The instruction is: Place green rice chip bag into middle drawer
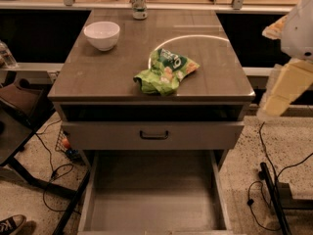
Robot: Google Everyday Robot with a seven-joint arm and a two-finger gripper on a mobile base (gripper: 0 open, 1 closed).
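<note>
The green rice chip bag (166,71) lies crumpled on the grey cabinet top, right of centre near the front edge. The middle drawer (154,192) is pulled out wide open below, and its bare grey floor shows. Above it is a grey drawer front with a dark loop handle (154,135), pulled out slightly. My gripper is in view. Its white body and cream fingers show at the right edge, beside the cabinet and apart from the bag.
A white bowl (101,35) stands at the cabinet top's back left. A can (139,3) stands at its back edge. Dark chair legs and cables (34,170) lie on the floor at left. A black stand and cables (274,199) are at right.
</note>
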